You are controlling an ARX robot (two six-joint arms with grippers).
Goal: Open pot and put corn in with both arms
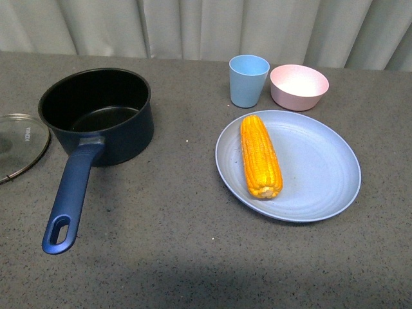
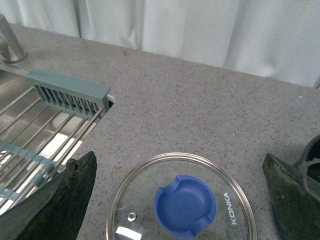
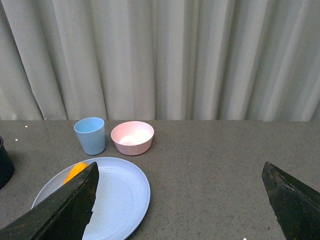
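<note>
- Pot [image 1: 129,135]: glossy navy outside, matt black inside; smooth blue handle [image 1: 72,187].
- Lid [image 2: 140,195]: clear glass with a bright metal rim and a matt blue plastic-looking knob [image 2: 185,205].
- Corn [image 1: 260,156]: bumpy kernel rows, slight sheen.
- Plate [image 1: 315,174], cup [image 1: 248,80], bowl [image 1: 299,87]: matt, smooth, plastic-looking.
- Desk [image 1: 193,244]: grey, speckled, stone-like, matt.
- Rack [image 2: 45,125]: shiny metal wire with a grey-green plastic bar.
- Curtain [image 3: 165,60]: pale pleated cloth.
- Left gripper [image 2: 179,157]: fingers [image 2: 70,200] black, rough, scuffed.

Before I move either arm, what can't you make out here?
Lid: front view, cut off by left edge; left wrist view, by bottom edge.
Corn: right wrist view, mostly behind a finger of the right gripper.
Pot: right wrist view, only a sliver at the edge.
</note>
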